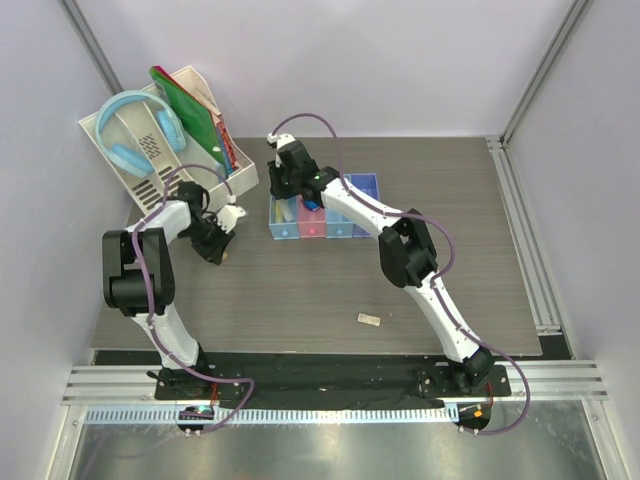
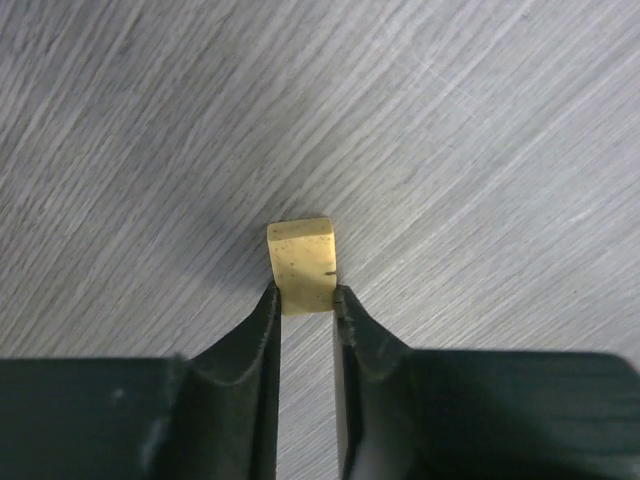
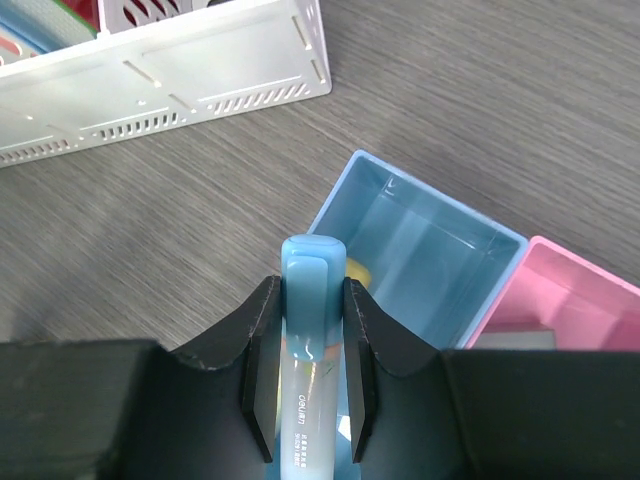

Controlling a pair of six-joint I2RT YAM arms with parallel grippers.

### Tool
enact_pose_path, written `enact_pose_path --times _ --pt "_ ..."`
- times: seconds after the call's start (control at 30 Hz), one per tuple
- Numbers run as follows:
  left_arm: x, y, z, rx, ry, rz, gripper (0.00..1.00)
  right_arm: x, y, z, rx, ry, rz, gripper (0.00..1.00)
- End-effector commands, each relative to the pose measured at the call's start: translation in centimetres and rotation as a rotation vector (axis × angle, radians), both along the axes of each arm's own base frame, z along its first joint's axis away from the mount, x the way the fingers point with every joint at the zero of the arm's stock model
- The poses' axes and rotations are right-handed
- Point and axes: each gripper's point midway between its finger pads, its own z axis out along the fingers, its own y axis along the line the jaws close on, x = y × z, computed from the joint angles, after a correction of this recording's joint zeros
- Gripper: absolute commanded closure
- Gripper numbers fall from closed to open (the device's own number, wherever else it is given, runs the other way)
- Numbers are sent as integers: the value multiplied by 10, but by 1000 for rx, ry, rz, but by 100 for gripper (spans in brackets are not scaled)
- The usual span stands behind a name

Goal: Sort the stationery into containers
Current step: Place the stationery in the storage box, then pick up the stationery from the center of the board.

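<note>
My left gripper (image 2: 305, 297) is shut on a small yellowish-tan block (image 2: 302, 262), held at its near end, low over the wooden table. In the top view this gripper (image 1: 224, 248) is left of the bins. My right gripper (image 3: 312, 300) is shut on a light-blue-and-white tube (image 3: 312, 275), which stands between the fingers over the back left corner of the left light blue bin (image 3: 450, 225). A long yellow stick (image 3: 356, 272) lies in that bin. The row of four bins (image 1: 340, 228) sits mid-table, with the right gripper (image 1: 284, 192) above its left end. A small tan flat piece (image 1: 369, 319) lies alone on the table.
The white slotted rack (image 1: 140, 170) with blue headphones (image 1: 125, 125) and green and red folders (image 1: 195, 115) stands at the back left; its wall (image 3: 180, 70) shows just left of the bins. The pink bin (image 3: 575, 290) adjoins the blue one on the right.
</note>
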Motion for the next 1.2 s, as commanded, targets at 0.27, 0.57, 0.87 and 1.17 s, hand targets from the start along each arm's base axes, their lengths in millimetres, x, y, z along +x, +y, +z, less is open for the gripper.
enact_pose_path --times 0.27,0.57,0.87,1.17 --pt "-3 -12 10 -67 12 -4 100 11 -1 41 9 -112 -10 58" --pt "-1 -18 27 -103 -17 5 100 7 -15 66 -34 -168 -7 39" --pt "9 -41 100 -215 -154 -8 100 -39 -78 140 -159 -305 70 27" --pt "31 -127 174 -388 -314 -4 100 -160 -169 84 -484 -200 487 26"
